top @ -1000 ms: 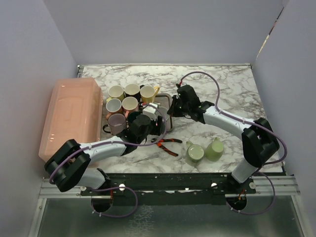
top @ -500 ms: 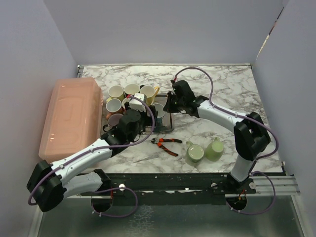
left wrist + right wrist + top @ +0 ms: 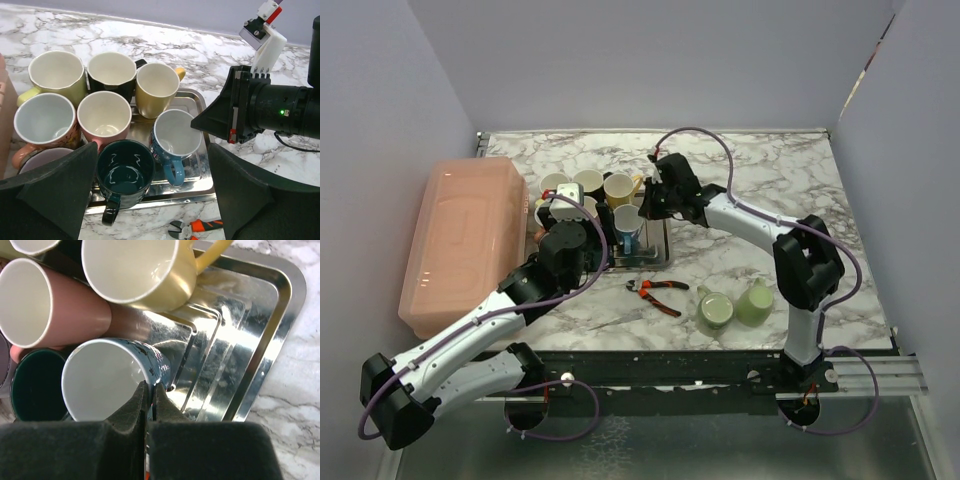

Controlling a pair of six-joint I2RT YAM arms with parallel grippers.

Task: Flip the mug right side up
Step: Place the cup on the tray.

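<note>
The blue mug (image 3: 628, 226) stands mouth up on the metal tray (image 3: 661, 256), its handle toward the near edge. It also shows in the left wrist view (image 3: 172, 137) and the right wrist view (image 3: 107, 382). My right gripper (image 3: 651, 208) is shut on the mug's rim, one finger inside and one outside (image 3: 151, 386). My left gripper (image 3: 570, 228) is open and empty, hovering on the near left side of the tray above the mugs (image 3: 151, 167).
Several other upright mugs (image 3: 582, 192) crowd the tray's left side, a dark teal one (image 3: 124, 172) beside the blue mug. Orange-handled pliers (image 3: 656, 291) lie near the tray. Two green mugs (image 3: 734, 305) sit at the near right. A pink bin (image 3: 463, 240) stands left.
My right gripper has moved left over the tray, and the blue mug now stands there mouth up. My left gripper has drawn back to the left, away from it.
</note>
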